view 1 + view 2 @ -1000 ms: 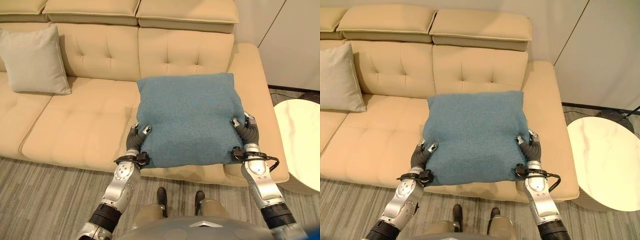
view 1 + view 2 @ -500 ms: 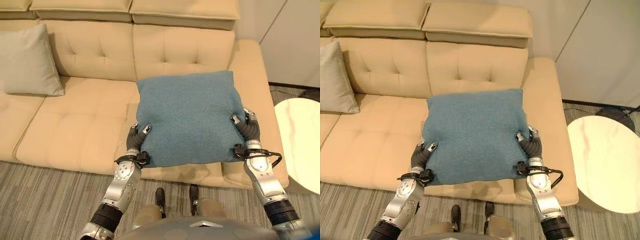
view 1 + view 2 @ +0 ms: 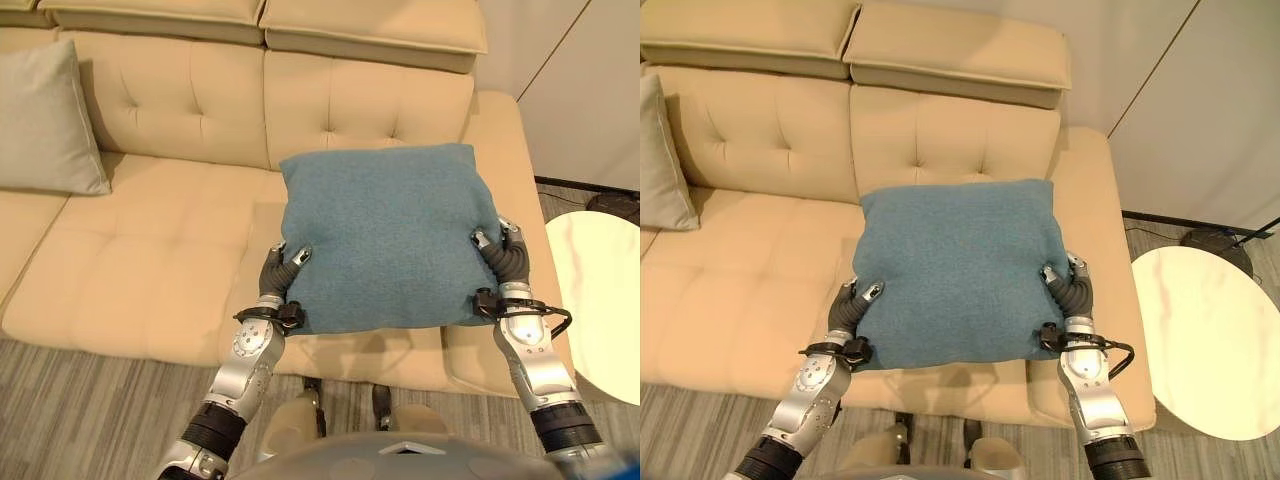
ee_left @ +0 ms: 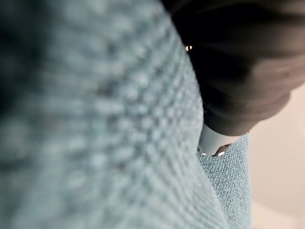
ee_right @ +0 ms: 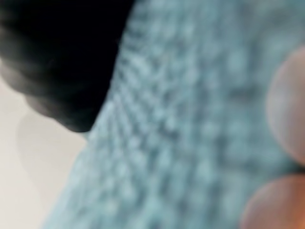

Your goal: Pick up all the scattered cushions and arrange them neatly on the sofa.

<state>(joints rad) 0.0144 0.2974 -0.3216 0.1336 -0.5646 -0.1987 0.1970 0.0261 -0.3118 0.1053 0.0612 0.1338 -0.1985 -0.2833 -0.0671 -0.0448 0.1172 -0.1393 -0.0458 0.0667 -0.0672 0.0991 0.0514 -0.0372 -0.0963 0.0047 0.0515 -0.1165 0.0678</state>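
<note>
A square teal cushion (image 3: pixel 385 235) hangs over the right end of the beige sofa (image 3: pixel 170 250), held between both hands. My left hand (image 3: pixel 277 278) is curled round its near left corner. My right hand (image 3: pixel 503 262) grips its near right edge with the thumb on top. The same teal weave (image 4: pixel 95 143) shows pressed against my left hand in the left wrist view, and against my right hand (image 5: pixel 62 57) in the right wrist view. A pale grey cushion (image 3: pixel 45 120) leans upright against the sofa back at the far left.
A round white marble-topped side table (image 3: pixel 1205 340) stands just right of the sofa's arm (image 3: pixel 515 170). A grey striped carpet (image 3: pixel 90 410) runs along the sofa's front. The seat between the two cushions is bare.
The camera has shifted, so the sofa and grey cushion sit further left in view. The teal cushion stays in both hands and is carried at about the same height over the seat.
</note>
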